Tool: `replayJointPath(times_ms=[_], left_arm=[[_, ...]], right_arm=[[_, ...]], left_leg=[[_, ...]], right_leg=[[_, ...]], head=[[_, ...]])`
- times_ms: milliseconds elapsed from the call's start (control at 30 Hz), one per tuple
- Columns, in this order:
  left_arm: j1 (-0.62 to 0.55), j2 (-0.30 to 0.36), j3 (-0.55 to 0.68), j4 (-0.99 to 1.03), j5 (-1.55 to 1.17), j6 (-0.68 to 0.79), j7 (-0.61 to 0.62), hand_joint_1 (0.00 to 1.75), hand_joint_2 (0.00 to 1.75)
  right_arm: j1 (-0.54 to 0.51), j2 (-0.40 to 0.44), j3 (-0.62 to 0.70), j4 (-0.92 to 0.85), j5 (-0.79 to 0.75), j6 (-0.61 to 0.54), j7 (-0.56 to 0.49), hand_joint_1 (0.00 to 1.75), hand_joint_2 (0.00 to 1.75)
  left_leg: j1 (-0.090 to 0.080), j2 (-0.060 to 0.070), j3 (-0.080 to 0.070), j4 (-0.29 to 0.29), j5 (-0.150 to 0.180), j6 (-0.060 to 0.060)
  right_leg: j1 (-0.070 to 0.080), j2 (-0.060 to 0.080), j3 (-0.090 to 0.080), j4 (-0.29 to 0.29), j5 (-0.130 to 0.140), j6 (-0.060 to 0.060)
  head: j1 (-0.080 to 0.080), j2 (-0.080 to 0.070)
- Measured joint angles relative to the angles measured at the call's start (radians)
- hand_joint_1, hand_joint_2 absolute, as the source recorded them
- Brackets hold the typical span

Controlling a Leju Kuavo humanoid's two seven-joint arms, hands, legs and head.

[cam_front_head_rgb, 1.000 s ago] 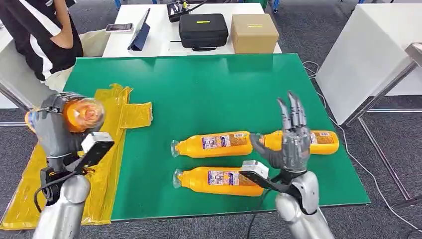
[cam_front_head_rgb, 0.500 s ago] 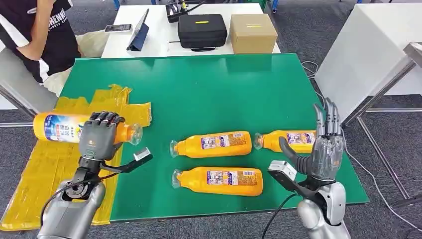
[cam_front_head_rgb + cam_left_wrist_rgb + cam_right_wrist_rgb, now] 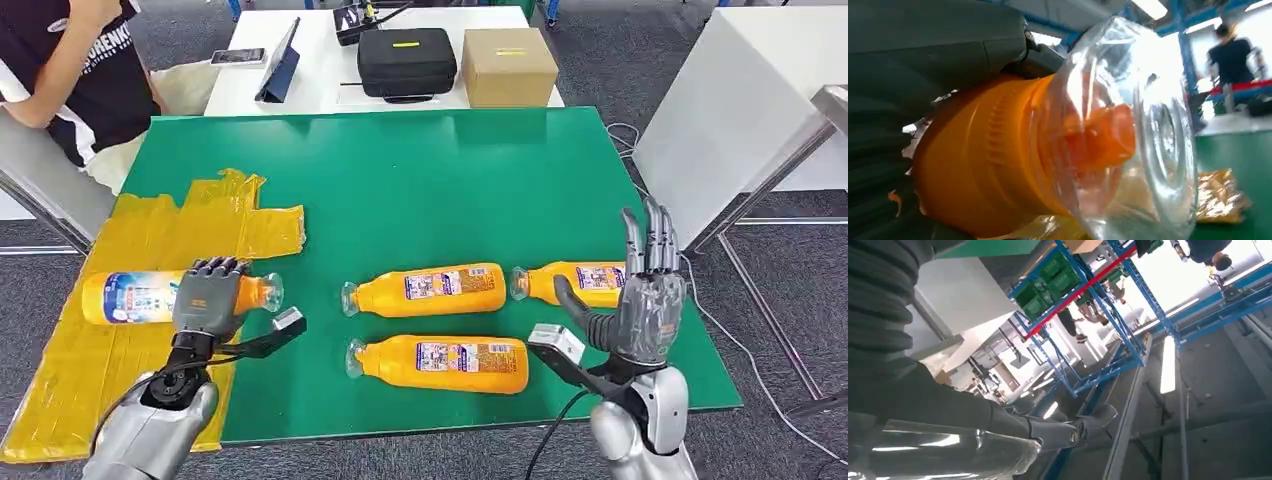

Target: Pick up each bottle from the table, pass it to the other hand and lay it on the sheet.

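Three bottles wait on the green table point(image 3: 430, 170): nearest bottle point(image 3: 440, 363), middle bottle point(image 3: 425, 289), far-right bottle point(image 3: 575, 283) partly behind the right hand point(image 3: 648, 300). Fourth one, the held bottle point(image 3: 135, 297), gripped near its neck by the left hand point(image 3: 207, 298), fingers point(image 3: 215, 268) wrapped over the orange shoulder; lying on its side above the yellow sheet point(image 3: 150, 240) at about 9 o'clock from the table's middle, clear cap point(image 3: 1128, 125) toward 3 o'clock. Cannot tell whether resting on the plastic or just above it.

Step in hand, by judgement: laying down on the sheet, close to done. Next move calls for lowering until fully supported, then loosening the grip without rolling it; round body likely to roll on crinkled plastic, so a straight lift away looks wise.

Right hand upright at about 4 o'clock, fingers spread wide and pointing up, holding nothing; well placed to reach for the far-right bottle just beside it, at 9 o'clock from the palm.

Around: person point(image 3: 70, 70) seated at 10 o'clock beyond the table's corner; white table behind with black case point(image 3: 407, 60), cardboard box point(image 3: 510, 65), tablet point(image 3: 282, 62) and phone point(image 3: 237, 56) at 12 o'clock. Nothing in the way of the release; sheet's crumpled edge point(image 3: 270, 225) near the table's middle poses only a slight snag risk.
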Motion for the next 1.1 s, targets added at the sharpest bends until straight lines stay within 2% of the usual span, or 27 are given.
replayJointPath(times_ms=[300,533,567,600,633,667,867,1100], left_arm=[[-0.002,-0.009,0.089,0.069,-0.001,-0.056,0.033,1.75,1.75],[-0.021,-0.021,0.145,0.121,0.060,-0.070,-0.042,1.75,1.75],[-0.024,-0.024,0.152,0.124,0.074,-0.074,-0.059,1.22,1.75],[-0.026,-0.026,0.158,0.125,0.084,-0.081,-0.071,0.58,1.75],[-0.028,-0.029,0.162,0.127,0.088,-0.084,-0.077,0.21,1.75],[-0.030,-0.032,0.167,0.128,0.101,-0.093,-0.090,0.00,1.75],[-0.034,-0.068,0.173,0.127,0.239,-0.168,-0.208,0.00,1.75],[-0.019,-0.107,0.162,0.064,0.458,-0.337,-0.317,0.00,1.75]], right_arm=[[-0.008,0.029,-0.009,0.000,0.012,0.000,0.010,0.00,1.75],[-0.025,0.047,-0.022,0.000,0.014,0.000,0.008,0.00,1.75],[-0.026,0.050,-0.023,0.000,0.013,0.000,0.008,0.00,1.75],[-0.026,0.052,-0.024,0.000,0.014,0.000,0.008,0.00,1.75],[-0.026,0.053,-0.024,0.000,0.014,0.000,0.008,0.00,1.75],[-0.026,0.056,-0.024,0.000,0.014,0.000,0.007,0.00,1.75],[-0.027,0.064,-0.031,0.000,0.012,0.002,-0.001,0.00,1.75],[-0.053,0.063,-0.040,0.008,0.045,0.039,0.035,0.00,1.75]], left_leg=[[0.000,0.000,0.000,0.000,0.000,0.000],[0.000,-0.001,0.000,0.000,0.000,0.000],[0.000,-0.001,0.000,0.000,0.000,0.000],[0.000,-0.001,0.001,0.000,0.000,0.000],[0.000,-0.001,0.001,0.000,0.000,0.000],[0.000,-0.001,0.001,0.000,0.000,0.000],[-0.001,-0.001,0.000,0.000,0.000,0.000],[-0.001,-0.001,0.001,0.000,0.000,0.000]], right_leg=[[0.000,0.000,0.000,0.000,0.000,0.000],[0.000,0.000,0.001,0.000,0.000,0.000],[0.000,0.000,0.001,0.000,0.000,0.000],[0.000,0.000,0.001,0.000,0.000,0.000],[0.000,0.000,0.001,0.000,0.000,0.000],[0.000,-0.001,0.001,0.000,0.000,0.000],[0.000,-0.001,0.001,0.000,0.000,0.000],[0.000,-0.001,0.001,0.000,0.000,0.000]], head=[[0.000,0.000],[0.000,0.000],[0.000,0.000],[0.000,0.000],[0.000,0.000],[0.000,0.000],[0.000,0.000],[0.000,0.000]])
